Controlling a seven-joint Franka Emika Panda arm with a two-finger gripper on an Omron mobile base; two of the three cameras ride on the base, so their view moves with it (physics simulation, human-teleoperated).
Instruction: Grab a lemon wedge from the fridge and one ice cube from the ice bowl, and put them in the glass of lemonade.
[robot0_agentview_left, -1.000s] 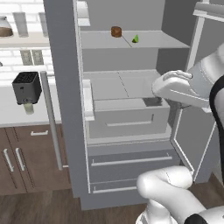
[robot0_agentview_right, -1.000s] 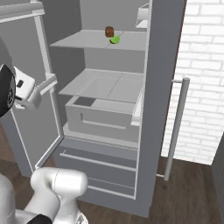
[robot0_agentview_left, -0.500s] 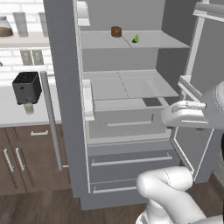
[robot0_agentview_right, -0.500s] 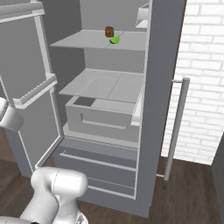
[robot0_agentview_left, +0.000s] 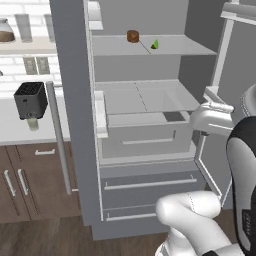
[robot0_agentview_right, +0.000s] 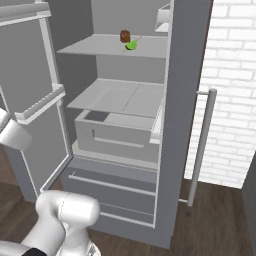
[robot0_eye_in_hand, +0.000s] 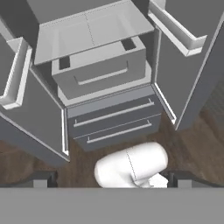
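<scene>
The fridge (robot0_agentview_left: 72, 125) stands with both doors swung open. On its upper shelf lies the small yellowish-green lemon wedge (robot0_agentview_left: 155, 44) (robot0_agentview_right: 131, 45), right beside a round brown item (robot0_agentview_left: 132, 36). My gripper (robot0_eye_in_hand: 111, 180) is open and holds nothing, its fingertips (robot0_eye_in_hand: 43, 179) far apart. It hangs in front of the fridge, well below the wedge's shelf, and looks down at the crisper box (robot0_eye_in_hand: 100, 70) and the two lower drawers (robot0_eye_in_hand: 113, 118). The glass of lemonade (robot0_agentview_left: 33, 123) stands on the counter to the left, in front of the toaster. The ice bowl and ice cube are out of view.
A black toaster (robot0_agentview_left: 31, 99) sits on the white counter, with brown cabinets (robot0_agentview_left: 30, 185) below. The open right door (robot0_agentview_left: 225, 75) with its bins is close by my hand. The left door's long handle (robot0_agentview_left: 59, 135) juts out. A white brick wall (robot0_agentview_right: 230, 90) is to the right.
My hand has dropped from in front of the middle shelf and drawn back toward the open right door. The fridge and its contents have not moved.
</scene>
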